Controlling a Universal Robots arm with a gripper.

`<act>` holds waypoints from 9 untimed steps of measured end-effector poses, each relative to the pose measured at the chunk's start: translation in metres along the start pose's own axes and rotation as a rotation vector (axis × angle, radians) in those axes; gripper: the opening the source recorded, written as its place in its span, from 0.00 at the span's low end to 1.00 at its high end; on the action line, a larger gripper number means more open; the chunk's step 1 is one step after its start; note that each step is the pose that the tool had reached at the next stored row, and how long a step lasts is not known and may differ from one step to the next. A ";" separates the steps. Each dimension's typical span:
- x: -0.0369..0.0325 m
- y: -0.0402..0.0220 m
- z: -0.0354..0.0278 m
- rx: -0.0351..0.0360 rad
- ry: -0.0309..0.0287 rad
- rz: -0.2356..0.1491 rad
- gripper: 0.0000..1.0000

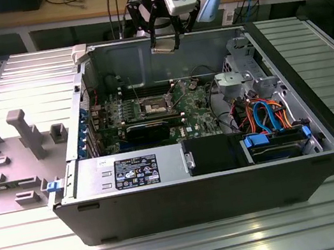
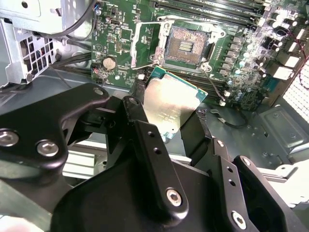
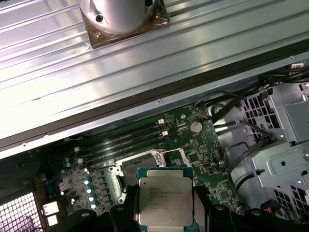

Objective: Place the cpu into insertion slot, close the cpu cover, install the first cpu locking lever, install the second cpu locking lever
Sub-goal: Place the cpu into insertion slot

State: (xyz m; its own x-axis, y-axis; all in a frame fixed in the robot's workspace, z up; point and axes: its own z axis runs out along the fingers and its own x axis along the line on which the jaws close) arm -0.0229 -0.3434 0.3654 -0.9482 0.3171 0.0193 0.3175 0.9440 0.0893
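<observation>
Pinching the cpu (image 2: 169, 99) by two opposite edges, the gripper (image 1: 165, 40) hung over the open case (image 1: 200, 200), near its far wall and well above the board (image 1: 196, 101). Nothing of the task was finished: the slot (image 2: 186, 46), near the board's middle, lay bare with its dark centre showing, and the cover (image 2: 139, 43) seemed swung up beside it, though that was hard to make out. Seating the chip, shutting the cover and fastening both levers (image 2: 213, 83) were all left.
</observation>
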 end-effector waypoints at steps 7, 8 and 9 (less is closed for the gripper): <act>0.0000 0.0000 0.0001 -0.0010 -0.0047 0.052 0.54; 0.0000 0.0000 0.0000 -0.0010 -0.0047 0.052 0.54; 0.0000 0.0000 0.0000 -0.0010 -0.0046 0.052 0.54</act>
State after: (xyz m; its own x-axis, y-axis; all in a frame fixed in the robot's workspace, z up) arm -0.0229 -0.3434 0.3654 -0.9302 0.3666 0.0194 0.3668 0.9260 0.0893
